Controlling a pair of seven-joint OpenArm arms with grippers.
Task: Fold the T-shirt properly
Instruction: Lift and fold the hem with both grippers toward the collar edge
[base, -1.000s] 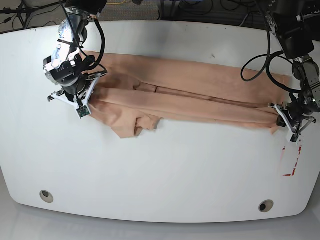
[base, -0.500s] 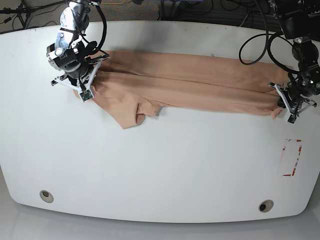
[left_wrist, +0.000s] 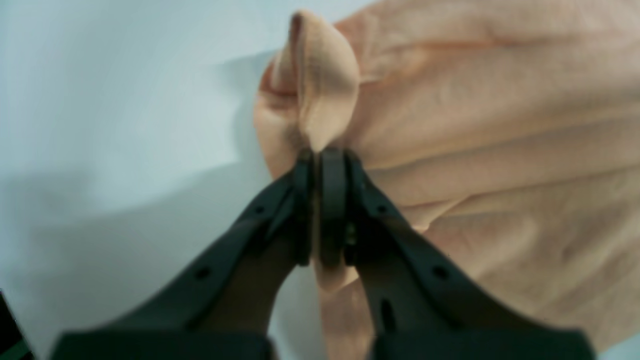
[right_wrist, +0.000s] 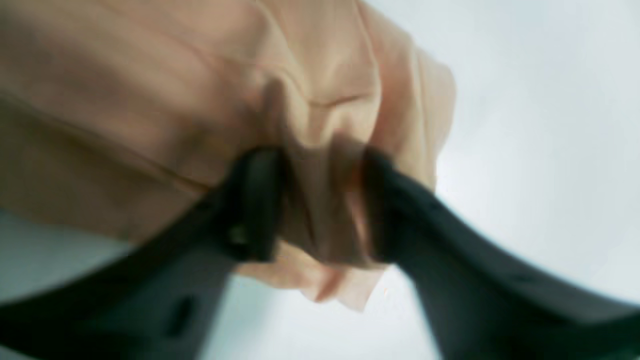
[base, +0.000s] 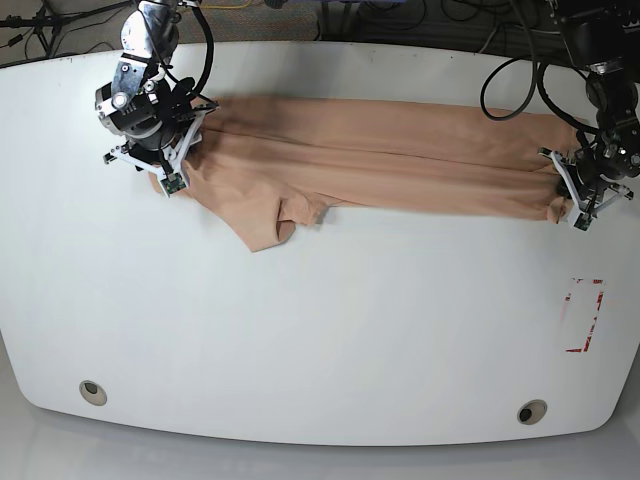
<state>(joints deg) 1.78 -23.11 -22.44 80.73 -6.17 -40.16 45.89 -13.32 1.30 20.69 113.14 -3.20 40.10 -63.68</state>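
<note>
The T-shirt (base: 390, 160) lies stretched across the far part of the white table (base: 330, 330). The left gripper (left_wrist: 320, 155) pinches its right end tight — the right gripper's (right_wrist: 320, 205) jaws are apart, cloth bunched between them.

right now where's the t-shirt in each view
Base: T-shirt stretched across the table's far half, between both arms.
Left wrist: fills the right side, a corner pinched in the left gripper.
Right wrist: fills upper left, bunched between the right gripper fingers.
Shared landmark: white table.
</note>
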